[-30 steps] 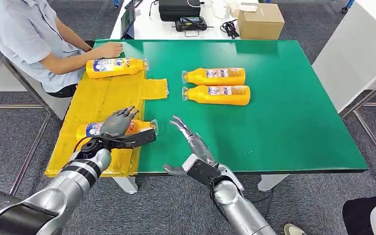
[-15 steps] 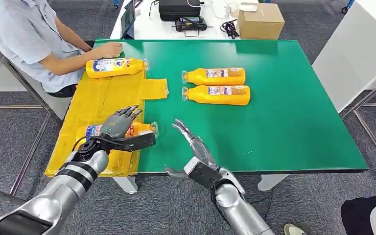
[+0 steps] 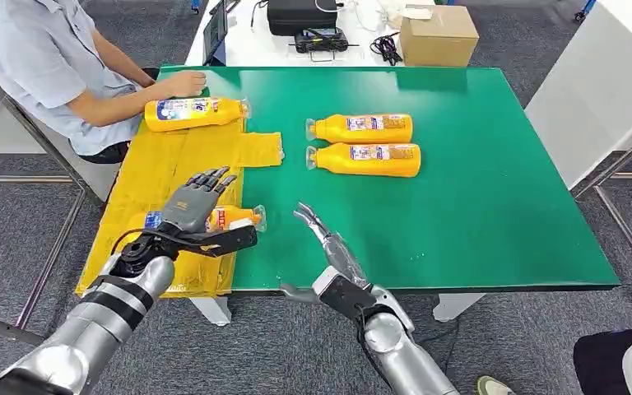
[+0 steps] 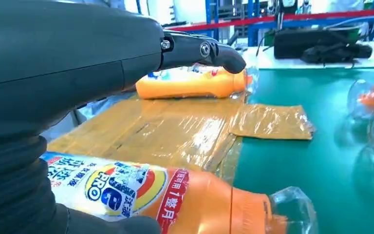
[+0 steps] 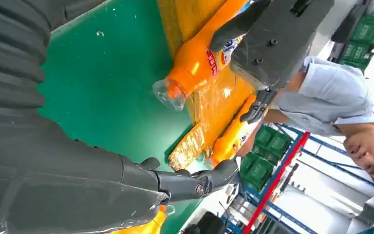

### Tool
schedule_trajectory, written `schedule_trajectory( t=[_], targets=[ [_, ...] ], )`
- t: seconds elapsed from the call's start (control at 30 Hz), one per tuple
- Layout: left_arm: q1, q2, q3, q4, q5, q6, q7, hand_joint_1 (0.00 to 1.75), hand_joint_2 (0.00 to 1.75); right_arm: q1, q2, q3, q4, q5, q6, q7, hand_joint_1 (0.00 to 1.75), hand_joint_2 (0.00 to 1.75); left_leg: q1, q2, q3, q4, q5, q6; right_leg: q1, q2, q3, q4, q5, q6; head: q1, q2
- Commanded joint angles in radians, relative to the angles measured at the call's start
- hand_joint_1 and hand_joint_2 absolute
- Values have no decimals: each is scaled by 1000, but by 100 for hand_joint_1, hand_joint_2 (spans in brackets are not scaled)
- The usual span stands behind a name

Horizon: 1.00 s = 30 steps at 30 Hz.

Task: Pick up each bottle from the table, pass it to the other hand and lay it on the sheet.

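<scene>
- Fingers (image 3: pixel 211 178) of the left hand (image 3: pixel 189 206) were spread above the near bottle (image 3: pixel 234 217), grasping nothing; whether the palm touched it could not be told.
- Right hand (image 3: pixel 327 245) hung open beside the sheet (image 3: pixel 173 160), fingers straight, over the table (image 3: pixel 494 189) edge, just off the near bottle's cap.
- Near bottle lay on its side on the sheet's near end, cap over the sheet's edge.
- Far bottle (image 3: pixel 191 113) lay at the sheet's far end, by a person's hand (image 3: pixel 183 83).
- Two bottles (image 3: pixel 364 144) lay side by side on the table, well apart from the sheet.
</scene>
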Motion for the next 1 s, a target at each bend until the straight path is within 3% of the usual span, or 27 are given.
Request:
schedule_trajectory(
  t=[0.03, 0.47, 0.8, 1.0],
  targets=[
    [3, 52, -58, -70, 9, -3, 0, 0, 175, -13, -18, -19, 6, 1, -2, -5, 0, 175, 1, 1, 3, 0, -1, -1, 1, 1, 3, 0, -1, -2, 0, 0],
    [65, 58, -2, -158, 52, 44, -17, 0, 175, -1, -20, -36, -14, 0, -4, -7, 0, 175, 1, 1, 4, 0, -2, -1, 1, 1, 4, 0, -2, -2, 0, 0],
    [256, 4, 94, -317, 146, 184, -87, 0, 175, 69, -5, -125, -96, -32, -75, -12, 0, 175, 0, 1, 2, -1, -1, -1, 0, 0, 1, -1, -1, -1, 0, 0],
    [398, -50, 177, -390, 237, 274, -137, 0, 175, 168, 16, -218, -189, -69, -184, -43, 0, 175, 0, 0, 6, -1, -3, -1, 1, 0, 5, -1, -3, -3, 0, 0]
  ],
)
